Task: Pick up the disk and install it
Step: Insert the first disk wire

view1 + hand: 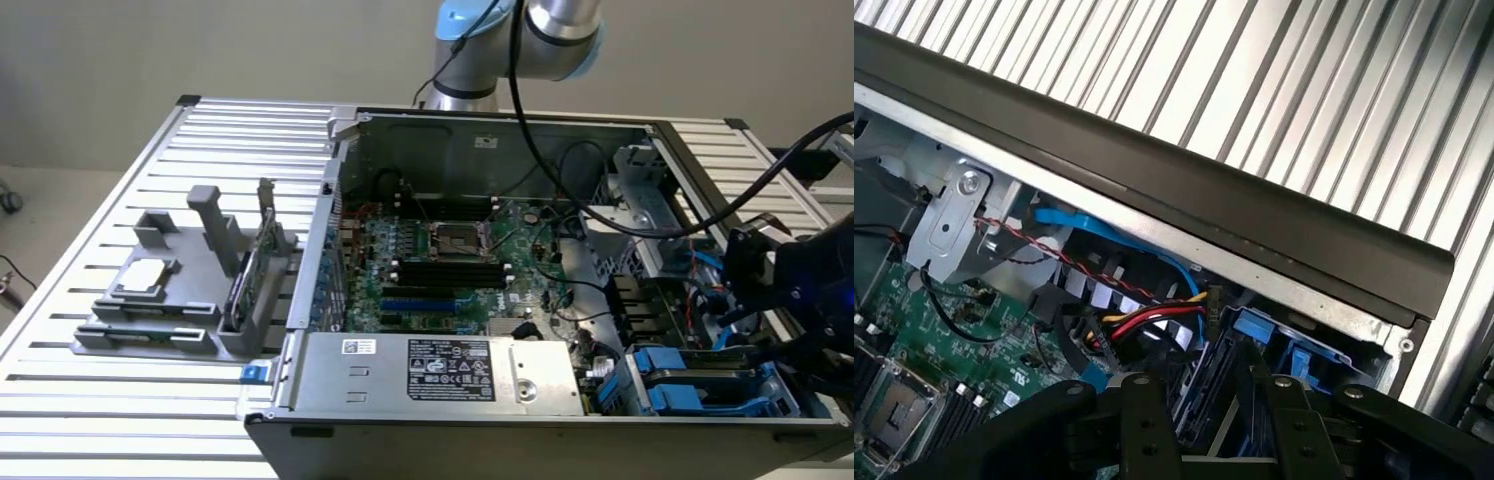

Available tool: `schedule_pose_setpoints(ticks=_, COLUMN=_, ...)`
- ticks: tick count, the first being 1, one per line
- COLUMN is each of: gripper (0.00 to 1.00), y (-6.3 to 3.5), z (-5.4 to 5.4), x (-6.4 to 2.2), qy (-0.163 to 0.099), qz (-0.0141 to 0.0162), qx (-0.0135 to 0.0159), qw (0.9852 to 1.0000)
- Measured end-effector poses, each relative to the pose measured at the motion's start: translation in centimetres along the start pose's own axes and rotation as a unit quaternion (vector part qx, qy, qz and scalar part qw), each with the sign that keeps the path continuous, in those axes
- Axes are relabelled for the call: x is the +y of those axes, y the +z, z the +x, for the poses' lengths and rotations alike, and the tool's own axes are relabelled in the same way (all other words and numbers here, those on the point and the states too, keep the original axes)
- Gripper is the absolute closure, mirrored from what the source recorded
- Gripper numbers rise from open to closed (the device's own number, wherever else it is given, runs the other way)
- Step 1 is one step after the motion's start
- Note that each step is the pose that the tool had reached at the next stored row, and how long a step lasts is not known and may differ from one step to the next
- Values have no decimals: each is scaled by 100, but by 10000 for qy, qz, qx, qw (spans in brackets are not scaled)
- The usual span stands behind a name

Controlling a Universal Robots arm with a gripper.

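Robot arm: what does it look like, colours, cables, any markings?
The arm is silver-grey tubing with a light blue joint cap. Black cables loop from it to the matte black gripper. Its fingers are flat black bars with round screw holes.

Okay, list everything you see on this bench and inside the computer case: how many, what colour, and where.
table: one, silver, slatted, under everything
computer case: one, grey, lid off, mid-table
motherboard: one, green, on the case floor
power supply box: one, silver with a black-and-white label, near edge of the case
blue-framed disk carriers: apparently two, near corner of the case at the exterior view's right
cable bundle: one, red, yellow and black, beside the carriers
fixture: one, grey, exterior view's left
chip: one, silver, on the fixture
robot arm: one, silver and light blue, behind the case
gripper: one, black, over the carriers
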State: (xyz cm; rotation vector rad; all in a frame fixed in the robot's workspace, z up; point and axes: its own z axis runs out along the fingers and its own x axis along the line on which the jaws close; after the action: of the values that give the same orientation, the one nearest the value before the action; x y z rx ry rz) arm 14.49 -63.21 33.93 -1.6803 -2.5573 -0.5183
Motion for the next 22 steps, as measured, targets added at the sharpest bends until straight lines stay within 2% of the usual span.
schedule_pose_setpoints(ticks=5, gripper=60, y=13, z=-17, x=-9, qy=80, qz=-14, qx=58, qw=10000)
schedule_pose_setpoints(ticks=10, gripper=60, y=33, z=-34, x=-20, qy=147, qz=-43, qx=124, qw=9998)
schedule_pose_setpoints(ticks=16, gripper=60, y=67, z=-48, x=-22, qy=213, qz=-92, qx=227, qw=9995)
schedule_pose_setpoints(ticks=22, gripper=60, y=101, z=-64, x=-17, qy=267, qz=-104, qx=302, qw=9991)
